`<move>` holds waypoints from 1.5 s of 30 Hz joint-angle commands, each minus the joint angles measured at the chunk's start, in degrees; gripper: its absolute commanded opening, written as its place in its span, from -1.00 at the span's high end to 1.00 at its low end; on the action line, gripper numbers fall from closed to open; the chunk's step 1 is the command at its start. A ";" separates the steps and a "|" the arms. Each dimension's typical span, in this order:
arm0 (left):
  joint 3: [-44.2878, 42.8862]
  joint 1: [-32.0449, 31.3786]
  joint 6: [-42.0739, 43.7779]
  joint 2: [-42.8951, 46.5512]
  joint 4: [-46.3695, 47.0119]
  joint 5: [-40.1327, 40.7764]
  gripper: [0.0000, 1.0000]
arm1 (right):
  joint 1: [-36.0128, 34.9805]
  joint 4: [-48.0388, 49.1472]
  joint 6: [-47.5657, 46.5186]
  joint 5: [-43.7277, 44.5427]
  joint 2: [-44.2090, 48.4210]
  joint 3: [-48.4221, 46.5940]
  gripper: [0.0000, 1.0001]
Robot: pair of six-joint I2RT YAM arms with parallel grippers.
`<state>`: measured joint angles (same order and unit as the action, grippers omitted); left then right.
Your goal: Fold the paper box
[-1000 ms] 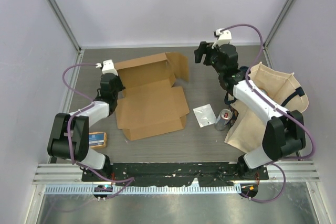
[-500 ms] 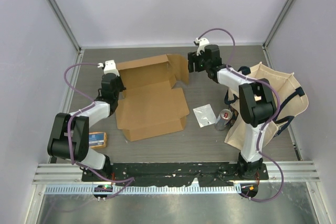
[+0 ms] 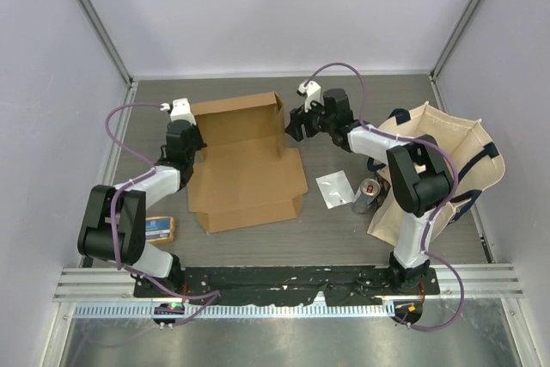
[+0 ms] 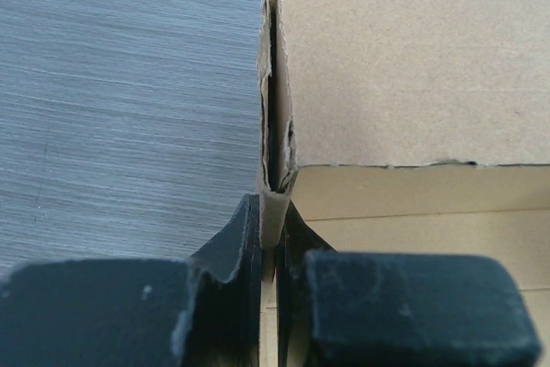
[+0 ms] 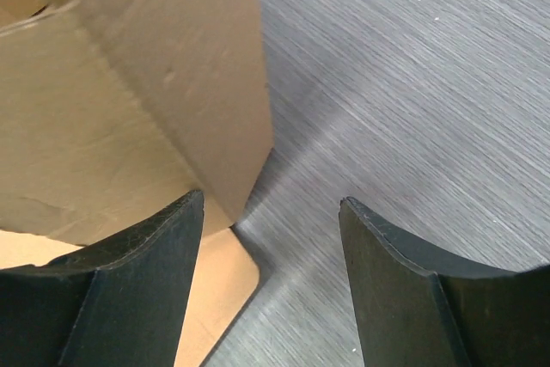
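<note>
Walls are going up on the paper box (image 3: 245, 169), lying left of centre on the table (image 3: 344, 234): left gripper (image 4: 268, 212) pinches its left wall edge, right gripper (image 5: 268, 204), jaws spread, sits just beside the raised right flap (image 5: 172, 83), which next wants tucking inward, I'd say.

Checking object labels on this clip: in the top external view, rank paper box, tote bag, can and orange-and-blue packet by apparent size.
1. paper box, narrowly.
2. tote bag, partly covered by the right arm.
3. can and orange-and-blue packet look about alike, so unranked.
</note>
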<state>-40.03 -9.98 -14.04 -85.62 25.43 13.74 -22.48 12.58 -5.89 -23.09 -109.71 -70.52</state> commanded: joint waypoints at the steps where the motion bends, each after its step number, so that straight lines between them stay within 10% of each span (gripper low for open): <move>1: 0.13 -0.39 0.16 2.04 0.85 -1.26 1.00 | -1.25 2.36 -2.55 -2.06 4.85 0.47 -0.40; 32: 1.45 -0.39 0.77 3.09 1.82 -1.96 1.00 | -9.16 26.26 -4.83 12.98 -6.65 -0.49 -0.40; 45: 1.36 -0.31 0.42 3.01 2.08 -2.49 1.00 | -12.32 31.72 -5.01 27.55 -10.43 -3.13 0.28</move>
<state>-39.03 -10.07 -13.21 -84.58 25.45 12.86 -33.74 39.00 -10.37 -3.03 -119.79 -70.30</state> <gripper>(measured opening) 0.080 0.395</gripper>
